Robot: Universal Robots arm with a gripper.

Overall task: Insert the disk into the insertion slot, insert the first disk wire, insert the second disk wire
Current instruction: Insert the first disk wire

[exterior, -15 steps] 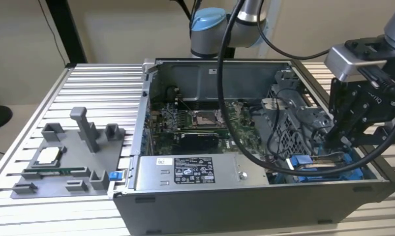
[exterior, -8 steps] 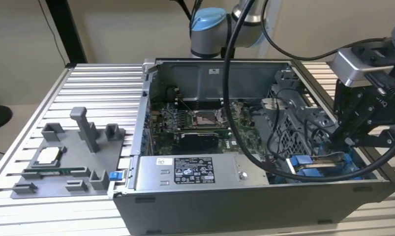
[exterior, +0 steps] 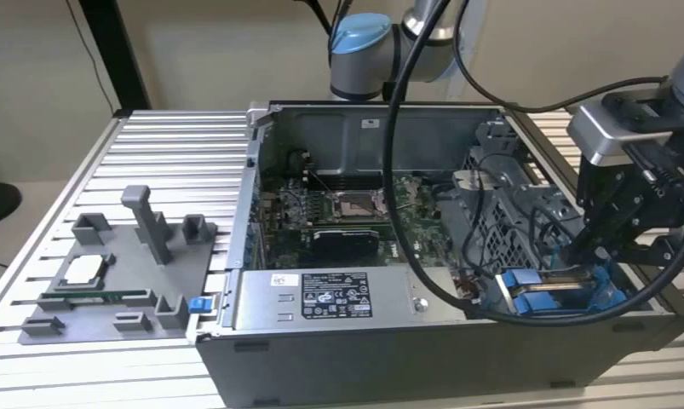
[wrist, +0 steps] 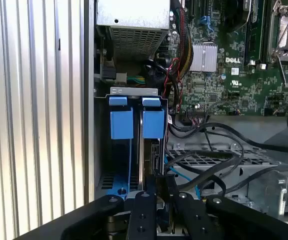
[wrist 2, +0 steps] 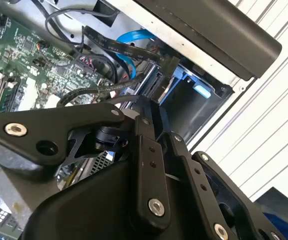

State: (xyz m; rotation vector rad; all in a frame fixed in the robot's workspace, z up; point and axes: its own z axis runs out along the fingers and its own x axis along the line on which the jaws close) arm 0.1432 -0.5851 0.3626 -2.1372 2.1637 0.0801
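Note:
The open computer case [exterior: 262,162] lies on the slatted table. At its corner on the exterior view's right is the insertion slot [exterior: 546,294], a grey bay with bright blue tabs [wrist: 121,120]. The disk [wrist: 151,160] stands on edge inside the slot, under one blue tab [wrist: 153,120]. My gripper [exterior: 571,254] reaches down into the bay beside the disk's end. In both wrist views its fingers are drawn together, and a black connector on a flat black wire [wrist 2: 123,47] sits at their tips [wrist 2: 166,70]. A blue wire [wrist 2: 133,37] curves past close by.
A perforated grey cage [exterior: 512,213] draped with black cables borders the slot. The labelled power-supply box [exterior: 319,298] lies along the case's near side, with the motherboard [exterior: 342,213] behind it. A grey fixture tray [exterior: 114,273] rests on the table at the exterior view's left.

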